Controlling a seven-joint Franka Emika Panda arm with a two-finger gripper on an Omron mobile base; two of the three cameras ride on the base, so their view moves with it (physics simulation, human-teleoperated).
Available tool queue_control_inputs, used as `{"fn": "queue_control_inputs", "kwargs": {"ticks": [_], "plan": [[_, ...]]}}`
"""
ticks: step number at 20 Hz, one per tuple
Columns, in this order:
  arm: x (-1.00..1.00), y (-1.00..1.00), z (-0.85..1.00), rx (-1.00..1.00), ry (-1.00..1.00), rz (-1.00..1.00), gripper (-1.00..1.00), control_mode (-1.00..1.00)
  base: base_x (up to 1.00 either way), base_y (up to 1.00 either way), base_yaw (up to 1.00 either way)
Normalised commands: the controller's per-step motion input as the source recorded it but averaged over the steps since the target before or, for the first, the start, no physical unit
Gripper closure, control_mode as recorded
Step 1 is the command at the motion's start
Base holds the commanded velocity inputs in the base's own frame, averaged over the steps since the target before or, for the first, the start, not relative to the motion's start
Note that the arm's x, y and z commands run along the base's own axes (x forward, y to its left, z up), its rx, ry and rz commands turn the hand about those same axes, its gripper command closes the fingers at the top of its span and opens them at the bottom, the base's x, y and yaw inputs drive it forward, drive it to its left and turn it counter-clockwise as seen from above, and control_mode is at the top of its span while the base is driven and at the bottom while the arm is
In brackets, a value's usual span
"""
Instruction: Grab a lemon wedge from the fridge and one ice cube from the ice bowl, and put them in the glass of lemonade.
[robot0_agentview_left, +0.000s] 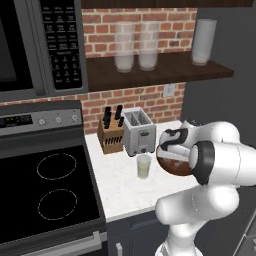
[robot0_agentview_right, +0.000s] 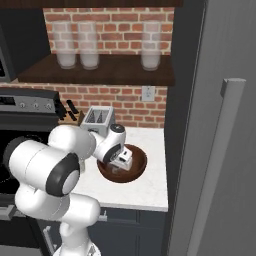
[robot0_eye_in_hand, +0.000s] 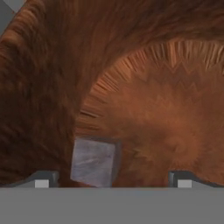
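Observation:
My gripper (robot0_eye_in_hand: 113, 179) reaches down inside the reddish-brown wooden ice bowl (robot0_agentview_right: 142, 163), open, with its fingertips (robot0_eye_in_hand: 42, 179) wide apart. A pale grey ice cube (robot0_eye_in_hand: 94, 162) lies on the bowl's floor between the tips, nearer the left one, and the jaws stand clear of it. From the right base view the gripper (robot0_agentview_right: 120, 166) dips over the bowl's middle. The glass of lemonade (robot0_agentview_left: 144, 166) stands on the white counter just left of the ice bowl (robot0_agentview_left: 171, 169), in front of the toaster. The fridge (robot0_agentview_right: 220, 100) rises at the right, door shut. The lemon wedge is out of view.
A silver toaster (robot0_agentview_left: 139, 131) and a wooden knife block (robot0_agentview_left: 111, 134) stand at the back of the counter. The black stove (robot0_agentview_left: 45, 192) lies to the left. Frosted tumblers (robot0_agentview_left: 135, 46) sit on the dark shelf above. The fridge handle (robot0_agentview_right: 216, 165) stands close on the right.

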Motion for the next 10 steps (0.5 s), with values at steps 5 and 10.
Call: {"fn": "queue_control_inputs", "kwargs": {"ticks": [5, 10], "plan": [[0.16, 0.0, -0.16, -0.01, 0.0, 0.0, -1.0, -1.0, 0.0, 0.0, 0.0], [0.01, 0.0, -0.29, -0.01, 0.0, 0.0, 1.0, -1.0, 0.0, 0.0, 0.0]]}}
